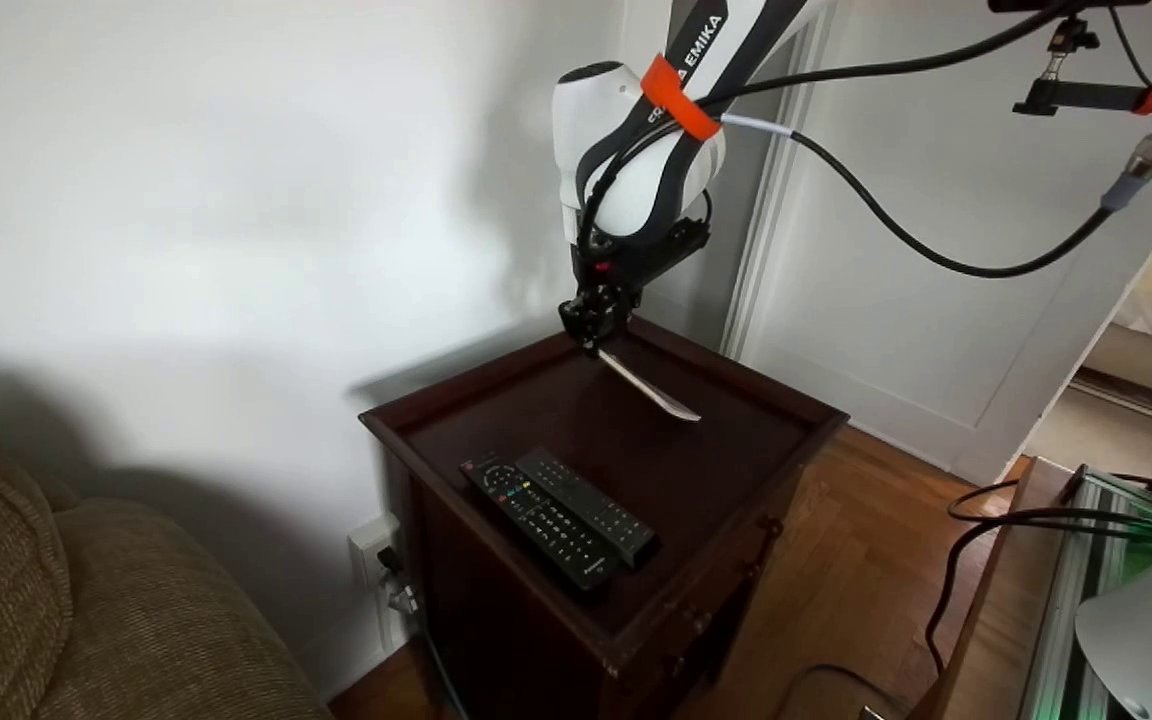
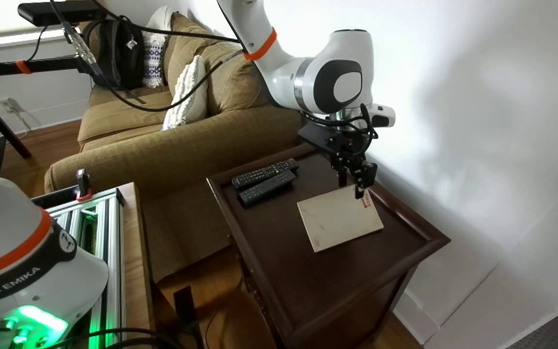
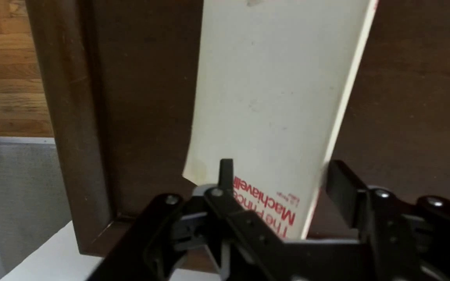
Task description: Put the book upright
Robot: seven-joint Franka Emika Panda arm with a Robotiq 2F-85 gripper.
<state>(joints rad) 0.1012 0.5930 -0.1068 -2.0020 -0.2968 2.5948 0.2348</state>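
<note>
A pale wall takes up the most room, and along it stands a tan sofa with a black backpack and a white cushion on its seat. Beside the sofa's arm is a dark wooden cabinet whose top has a raised rim. Over it reaches the robot arm, which reads "EMIKA" on a black band, the letters before it broken up by an orange strap; in an exterior view its base reads "ANKA EMIKA", cut off at the view's edge. A black cable sags from the strap.

The black gripper has its fingers apart, to either side of the spine of the cream-white book; whether they press on it I cannot tell. The book is on the cabinet top, tilted, its printed end near the wall-side rim. Red letters there give "Machiavelli" and "The Prince", upside down in the wrist view and partly hidden by a finger; another line is too small to read.

Apart from the book, two black remote controls lie just beside each other. The longer has coloured buttons and the name "Panasonic" at one end.
</note>
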